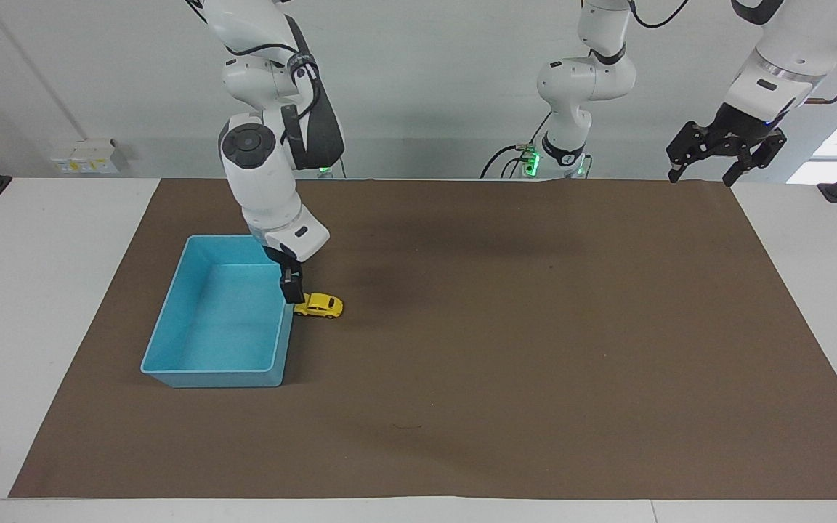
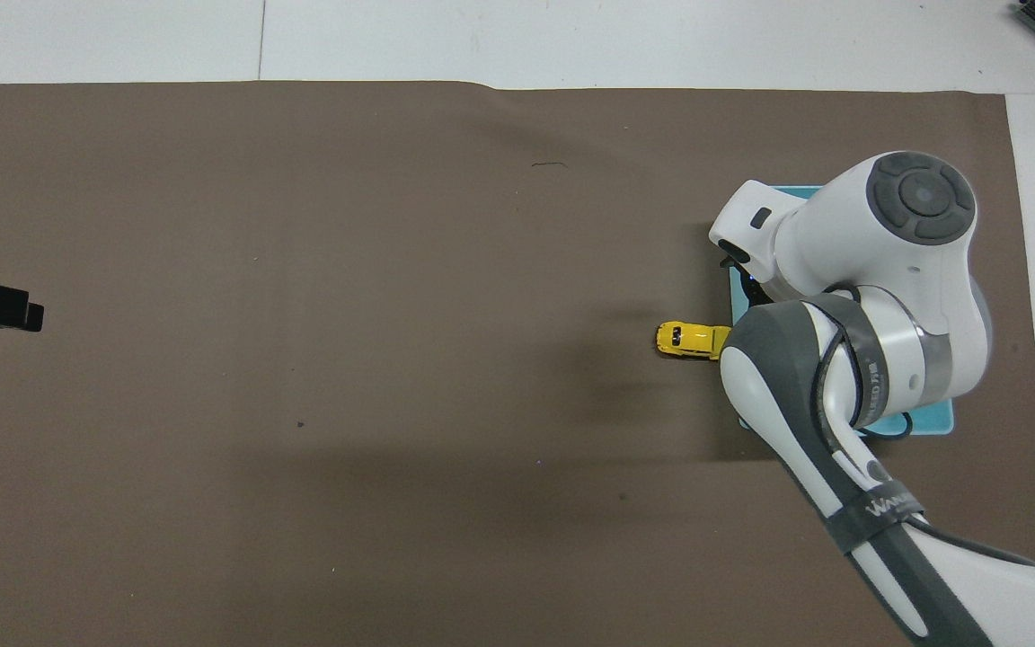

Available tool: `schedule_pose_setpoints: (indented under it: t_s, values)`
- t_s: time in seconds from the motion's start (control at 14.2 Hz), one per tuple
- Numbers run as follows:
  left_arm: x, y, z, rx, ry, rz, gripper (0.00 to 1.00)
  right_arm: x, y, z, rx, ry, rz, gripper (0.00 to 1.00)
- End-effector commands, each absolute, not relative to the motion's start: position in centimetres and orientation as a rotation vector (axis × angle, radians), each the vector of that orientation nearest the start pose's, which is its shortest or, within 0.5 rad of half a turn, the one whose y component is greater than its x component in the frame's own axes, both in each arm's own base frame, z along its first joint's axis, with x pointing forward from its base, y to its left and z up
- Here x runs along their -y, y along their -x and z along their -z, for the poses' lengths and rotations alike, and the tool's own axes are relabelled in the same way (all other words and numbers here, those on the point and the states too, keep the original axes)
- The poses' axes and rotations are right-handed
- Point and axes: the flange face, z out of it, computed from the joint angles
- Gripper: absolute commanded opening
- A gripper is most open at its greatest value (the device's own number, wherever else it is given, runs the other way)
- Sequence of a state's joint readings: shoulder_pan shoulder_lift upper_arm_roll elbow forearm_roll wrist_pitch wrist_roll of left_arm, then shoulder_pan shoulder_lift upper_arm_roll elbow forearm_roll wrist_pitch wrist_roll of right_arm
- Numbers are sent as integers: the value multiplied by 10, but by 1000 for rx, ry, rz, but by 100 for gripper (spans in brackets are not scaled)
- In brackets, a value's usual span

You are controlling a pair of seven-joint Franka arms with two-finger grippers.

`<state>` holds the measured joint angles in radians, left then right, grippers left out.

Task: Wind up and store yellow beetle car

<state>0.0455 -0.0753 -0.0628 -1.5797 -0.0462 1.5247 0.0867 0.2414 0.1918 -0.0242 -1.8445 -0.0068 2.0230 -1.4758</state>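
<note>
I've got the yellow beetle car (image 1: 319, 306) sitting on the brown mat (image 1: 506, 349), toward the right arm's end of the counter (image 1: 41, 276), parked right against the outer wall of the blue bin (image 1: 171, 319); from here I'd say its tail touches the wall, though I can't be sure. The bin itself holds nothing that I can see. My right gripper (image 1: 290, 289) is coming down, still well above the bin's wall, just beside the car, on the side away from the robots. Its jaws stand apart and grip nothing, though edge-on in the facing view they're hard to read, and in the overhead view the arm's own bulk covers them. My left gripper (image 1: 704, 168) waits up in the air over the mat's corner at the left arm's end, jaws spread wide with nothing in them.
</note>
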Motion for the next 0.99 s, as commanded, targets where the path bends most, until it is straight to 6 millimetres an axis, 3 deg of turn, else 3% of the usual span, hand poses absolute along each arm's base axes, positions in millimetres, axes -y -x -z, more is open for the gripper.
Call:
schedule_pose_setpoints:
  t_s: [0.0, 0.28, 0.7, 0.92]
  values:
    - [17, -519, -656, -163, 3190, 52, 100, -130, -587, -401, -2342, -2098, 12, 100]
    - [6, -508, -654, -129, 3192, -85, 100, -133, -585, -378, -2312, -2132, 14, 100]
    - [7, -508, -655, -136, 3191, -80, 100, -145, -578, -338, -2310, -2134, 14, 100]
    - [4, -508, -655, -126, 3192, -80, 100, -145, -575, -331, -2308, -2132, 8, 100]
